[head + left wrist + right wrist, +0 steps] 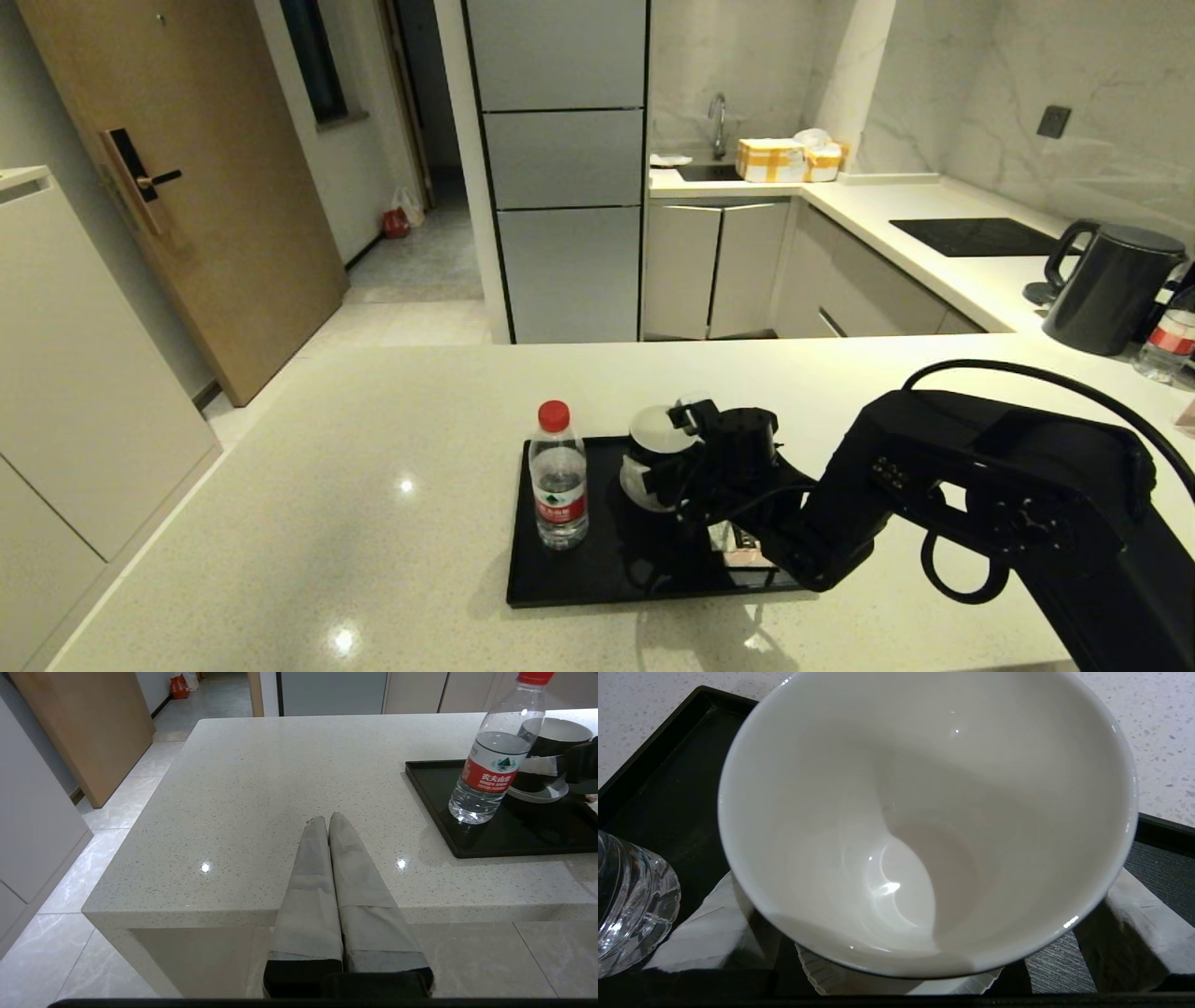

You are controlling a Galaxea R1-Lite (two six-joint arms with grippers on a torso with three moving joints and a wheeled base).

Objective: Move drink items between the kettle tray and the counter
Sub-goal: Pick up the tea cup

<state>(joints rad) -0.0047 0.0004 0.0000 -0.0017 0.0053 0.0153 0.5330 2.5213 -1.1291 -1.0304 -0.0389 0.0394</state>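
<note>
The black cup (651, 431) with its white inside (924, 788) stands over a white paper coaster (896, 984) near the middle of the black kettle tray (560, 593). My right gripper (674, 450) reaches in from the right, one grey finger (710, 924) on each side of the cup, shut on it. The cup (556, 735) also shows in the left wrist view with a finger across its wall. A pink-and-black tea sachet (742, 546) lies on the tray, partly hidden under the right arm. My left gripper (327, 817) is shut and empty over the counter (280, 774) near its front edge.
A water bottle (558, 485) with a red cap stands on the tray's left part, close beside the cup. A dark kettle (1111, 285) and a hob panel (976, 235) are on the far right counter. The counter's left edge drops to the floor.
</note>
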